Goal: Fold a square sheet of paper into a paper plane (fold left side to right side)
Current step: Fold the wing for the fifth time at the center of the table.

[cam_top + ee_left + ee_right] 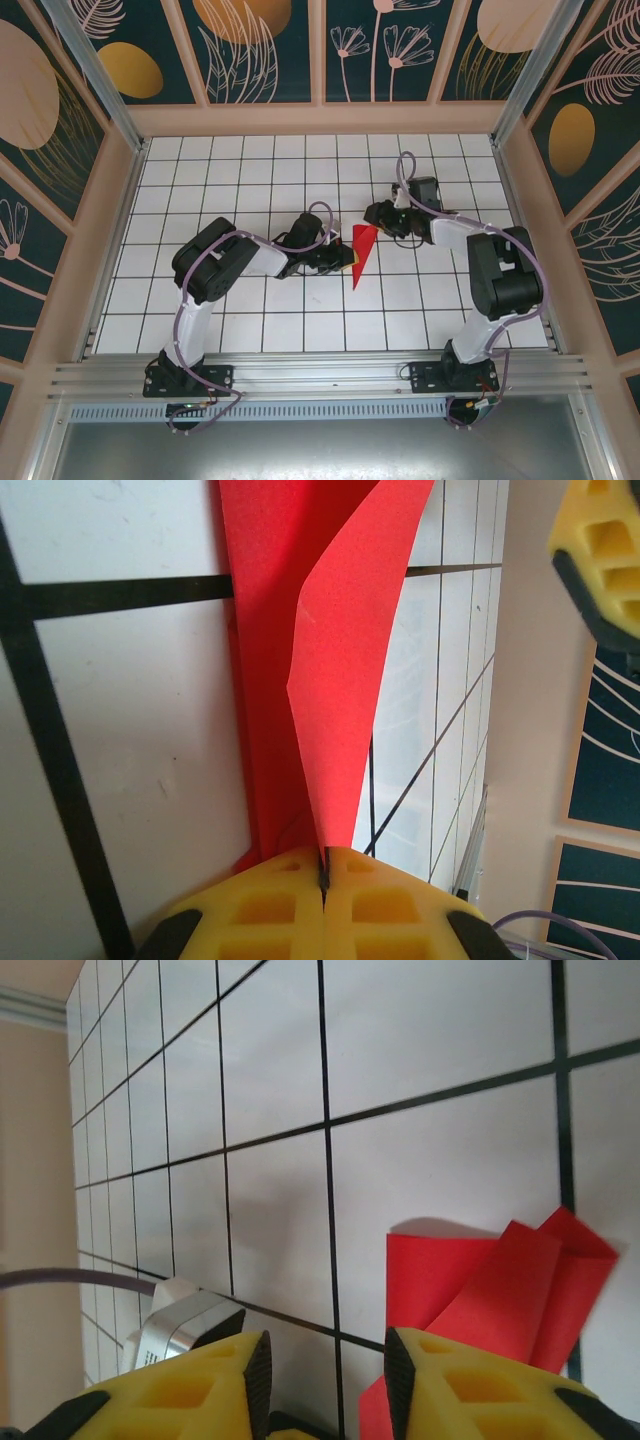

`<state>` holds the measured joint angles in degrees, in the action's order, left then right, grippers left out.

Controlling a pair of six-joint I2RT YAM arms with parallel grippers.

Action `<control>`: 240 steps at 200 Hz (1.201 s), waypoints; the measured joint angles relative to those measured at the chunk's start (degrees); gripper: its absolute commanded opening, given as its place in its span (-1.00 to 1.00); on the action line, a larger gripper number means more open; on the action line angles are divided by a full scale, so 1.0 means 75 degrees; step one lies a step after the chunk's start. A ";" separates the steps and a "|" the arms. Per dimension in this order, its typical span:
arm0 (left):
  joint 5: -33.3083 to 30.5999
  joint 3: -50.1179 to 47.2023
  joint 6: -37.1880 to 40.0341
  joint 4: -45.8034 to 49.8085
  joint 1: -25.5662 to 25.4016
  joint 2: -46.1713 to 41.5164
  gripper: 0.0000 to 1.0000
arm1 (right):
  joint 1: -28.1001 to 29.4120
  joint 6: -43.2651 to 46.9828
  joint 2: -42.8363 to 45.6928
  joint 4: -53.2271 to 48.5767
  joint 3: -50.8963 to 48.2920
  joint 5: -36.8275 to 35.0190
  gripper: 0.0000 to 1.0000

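Yellow fingers [270, 910] of the left gripper [323, 868] are pressed together on the red paper plane [340, 680], one flap of it standing up. Over on the right gripper [328, 1355] the fingers sit apart with nothing between them, just beside the plane's wider end, above the white tiled table [250, 180].

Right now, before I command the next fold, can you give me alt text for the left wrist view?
The left fingers are shut on the red paper plane, whose raised flap tapers toward them above the white grid table. One of the right fingers, yellow, shows at top right.
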<state>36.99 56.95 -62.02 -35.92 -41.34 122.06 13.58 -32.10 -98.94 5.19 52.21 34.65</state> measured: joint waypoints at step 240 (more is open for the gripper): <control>-0.0149 -0.0344 0.0015 -0.0615 -0.0006 -0.0096 -0.58 | 0.0070 0.0440 -0.1463 -0.1265 0.0994 -0.0385 -0.40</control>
<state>35.88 54.37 -61.91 -40.53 -41.39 121.34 14.11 -28.80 -109.91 -4.29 59.66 31.77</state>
